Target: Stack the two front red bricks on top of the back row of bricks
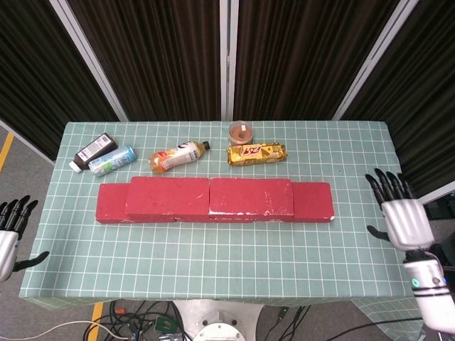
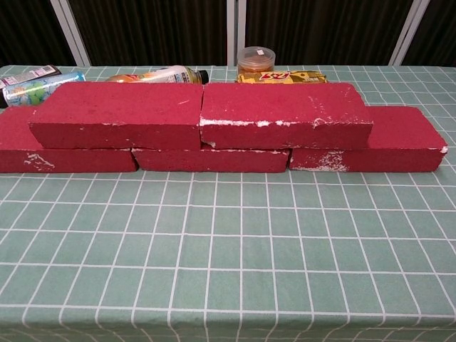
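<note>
Green checked cloth over the table (image 2: 228, 271), white grid lines running back from the near edge. Off the near corners, at the table's side edges in the head view: left hand (image 1: 7, 238) at the far left, fingers spread and pointing up, holding nothing; right hand (image 1: 405, 217) at the far right, back of the hand facing the camera, fingers fanned apart, holding nothing, well apart from the bricks. Neither seen in the chest view.

Mid-table, a row of flat red bricks laid end to end: bottom-left red brick (image 2: 43, 153), bottom-middle red brick (image 2: 210, 160) mostly covered, bottom-right red brick (image 2: 388, 139). On top of that row, two more of the same kind side by side, touching at their short ends: upper-left red brick (image 2: 117, 114) and upper-right red brick (image 2: 285, 110), edges chipped white. Upper pair bridging the joints below, leaving the outer ends of the bottom row bare.

Beyond the bricks, along the far side: white-capped dark bottle with white label (image 1: 94, 151) and pale blue-green can (image 1: 112, 160) lying together at left; orange-labelled drink bottle with dark cap (image 1: 176, 155) on its side; yellow-and-red snack packet (image 1: 256, 153); just behind it a small round tan container (image 1: 241, 131). Furthest back, dark curtain panels with pale metal posts (image 1: 227, 57).
</note>
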